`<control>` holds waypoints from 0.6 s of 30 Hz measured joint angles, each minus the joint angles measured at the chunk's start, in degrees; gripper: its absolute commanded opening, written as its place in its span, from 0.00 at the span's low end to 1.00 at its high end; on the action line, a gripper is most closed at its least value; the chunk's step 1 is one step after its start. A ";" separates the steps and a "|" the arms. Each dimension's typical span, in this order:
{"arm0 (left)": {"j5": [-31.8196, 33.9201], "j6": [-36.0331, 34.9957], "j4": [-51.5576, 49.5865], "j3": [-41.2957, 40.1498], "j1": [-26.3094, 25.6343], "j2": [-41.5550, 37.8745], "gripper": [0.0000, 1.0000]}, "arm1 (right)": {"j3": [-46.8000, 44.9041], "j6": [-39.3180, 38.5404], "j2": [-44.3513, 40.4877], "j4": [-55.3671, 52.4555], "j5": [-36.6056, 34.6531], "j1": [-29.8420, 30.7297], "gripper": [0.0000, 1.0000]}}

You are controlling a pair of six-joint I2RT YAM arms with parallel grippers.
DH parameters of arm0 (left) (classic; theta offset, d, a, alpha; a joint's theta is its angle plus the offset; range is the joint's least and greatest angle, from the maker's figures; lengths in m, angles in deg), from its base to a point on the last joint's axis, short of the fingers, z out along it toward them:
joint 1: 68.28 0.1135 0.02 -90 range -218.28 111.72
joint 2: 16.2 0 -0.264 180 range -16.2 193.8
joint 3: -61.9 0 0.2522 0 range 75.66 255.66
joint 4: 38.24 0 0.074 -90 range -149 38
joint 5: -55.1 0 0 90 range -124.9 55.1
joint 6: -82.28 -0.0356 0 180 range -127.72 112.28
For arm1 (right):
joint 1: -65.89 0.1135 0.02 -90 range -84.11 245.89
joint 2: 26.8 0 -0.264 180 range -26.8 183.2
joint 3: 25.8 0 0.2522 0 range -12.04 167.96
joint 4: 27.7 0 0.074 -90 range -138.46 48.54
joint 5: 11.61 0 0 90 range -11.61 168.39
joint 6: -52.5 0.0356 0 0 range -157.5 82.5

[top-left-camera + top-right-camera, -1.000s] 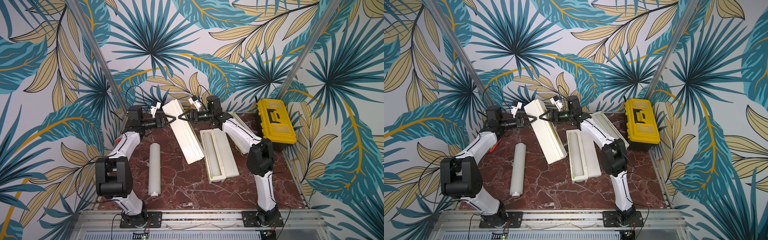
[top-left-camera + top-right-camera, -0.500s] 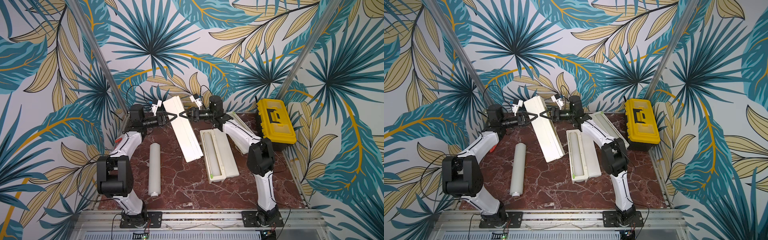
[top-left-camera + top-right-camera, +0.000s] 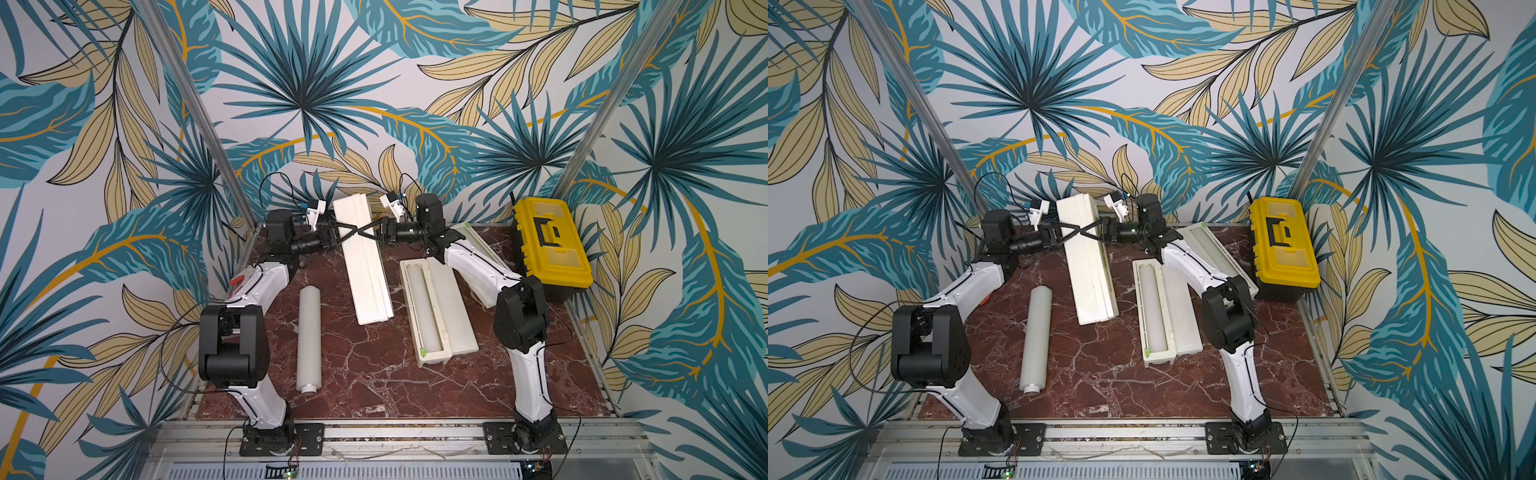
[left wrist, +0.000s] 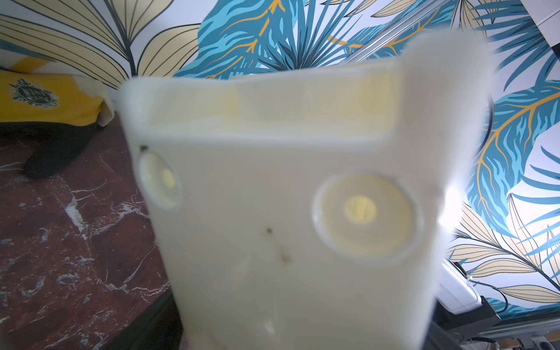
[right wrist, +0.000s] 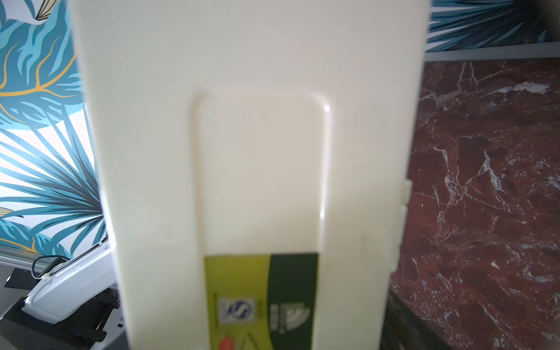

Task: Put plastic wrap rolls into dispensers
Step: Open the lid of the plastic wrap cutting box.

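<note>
A closed cream dispenser (image 3: 365,266) (image 3: 1092,274) is tilted, its near end on the table and its far end raised at the back wall. My left gripper (image 3: 347,232) (image 3: 1069,232) and right gripper (image 3: 365,230) (image 3: 1090,230) are shut on that raised end from opposite sides, their fingers crossing over it. The left wrist view is filled by the dispenser's underside (image 4: 288,227) and the right wrist view by its labelled top (image 5: 257,151), so the jaws are hidden in both. A loose plastic wrap roll (image 3: 308,336) (image 3: 1036,336) lies on the table to the left.
An open dispenser (image 3: 457,316) (image 3: 1187,316) with a roll (image 3: 419,307) in it lies right of centre. Another dispenser (image 3: 478,245) (image 3: 1208,245) is partly hidden behind the right arm. A yellow-and-black toolbox (image 3: 548,245) (image 3: 1283,245) stands at the back right.
My left gripper has moved in from the left and narrowed onto the dispenser's raised end. The dispenser has swung a little, its near end shifting left. The right gripper has kept its hold.
</note>
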 measured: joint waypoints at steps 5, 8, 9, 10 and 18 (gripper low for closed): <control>3.15 -0.85 -0.26 0.02 -1.16 0.66 0.89 | -0.42 0.44 0.00 -2.47 -0.68 0.00 0.61; 4.28 -2.64 -2.14 0.04 -1.66 1.09 0.95 | -0.76 0.63 0.33 -3.72 -0.74 -0.02 0.60; 4.55 -3.02 -2.71 0.04 -1.75 1.20 0.99 | -0.76 0.61 0.50 -4.00 -0.72 -0.02 0.60; 4.87 -3.43 -3.28 0.04 -1.84 1.29 0.99 | -0.79 0.50 0.63 -4.22 -0.61 0.00 0.60; 5.27 -7.54 -5.90 0.94 -1.31 1.18 1.00 | -0.96 -1.66 0.81 -8.11 2.08 0.15 0.59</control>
